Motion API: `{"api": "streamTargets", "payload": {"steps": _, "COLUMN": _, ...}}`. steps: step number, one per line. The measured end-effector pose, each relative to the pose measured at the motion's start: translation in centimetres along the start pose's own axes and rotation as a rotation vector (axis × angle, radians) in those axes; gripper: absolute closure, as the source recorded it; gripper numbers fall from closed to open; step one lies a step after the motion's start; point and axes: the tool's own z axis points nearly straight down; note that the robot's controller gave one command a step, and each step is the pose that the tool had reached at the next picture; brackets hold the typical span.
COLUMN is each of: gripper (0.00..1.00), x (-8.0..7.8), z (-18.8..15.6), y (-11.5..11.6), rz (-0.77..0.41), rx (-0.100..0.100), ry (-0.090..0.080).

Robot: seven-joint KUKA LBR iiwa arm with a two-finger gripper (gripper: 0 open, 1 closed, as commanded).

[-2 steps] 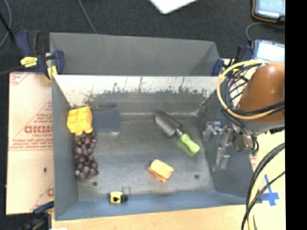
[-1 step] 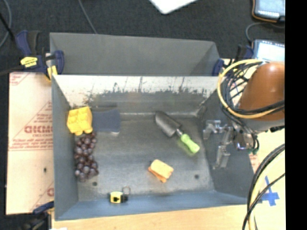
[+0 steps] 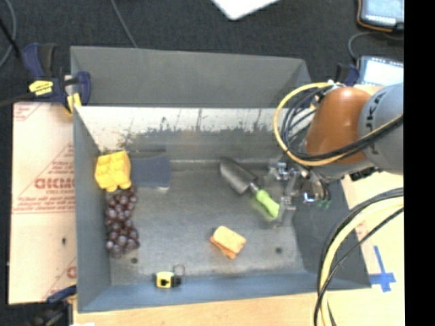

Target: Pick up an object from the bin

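1. At the right side of the grey metal bin [image 3: 92, 216], the hand [image 3: 285, 199] hangs low over the floor, below the arm's orange wrist cover [image 3: 340, 124] and looped cables.
2. Just left of the hand lies a bright green elongated piece [image 3: 266, 204]. Its long axis runs diagonally, from upper left to lower right in the camera view, and its lower-right end points at the hand and meets it.
3. I cannot tell whether the hand is open, closed or gripping the green piece.
4. A dull grey metal scoop-like thing [image 3: 236, 176] lies just up-left of the green piece, on roughly the same diagonal, their near ends close together.
5. Towards the front wall, apart from the hand, sits an orange-and-yellow spongy block [image 3: 228, 241].
6. Along the left wall are a yellow blocky toy [image 3: 112, 170], a dark blue-grey flat rectangle [image 3: 151, 172] just beside it, and a bunch of dark purple grapes [image 3: 121, 223] below the toy.
7. A small yellow-and-black thing [image 3: 166, 279] rests against the front wall.
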Motion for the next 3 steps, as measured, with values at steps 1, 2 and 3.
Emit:
{"api": "streamTargets", "payload": {"steps": 1, "gripper": 0.0, "x": -0.9, "z": 1.3, "y": 0.7, "rz": 0.088, "rx": -0.003, "ry": 0.015}}
{"api": "streamTargets", "payload": {"steps": 2, "gripper": 0.0, "x": -1.7, "z": -0.7, "y": 1.3, "rz": 0.262, "rx": 0.0, "ry": -0.005}}
{"api": "streamTargets", "payload": {"steps": 3, "gripper": 0.0, "x": -2.3, "z": 2.0, "y": 2.7, "rz": 0.057, "rx": -0.001, "ry": 0.008}}
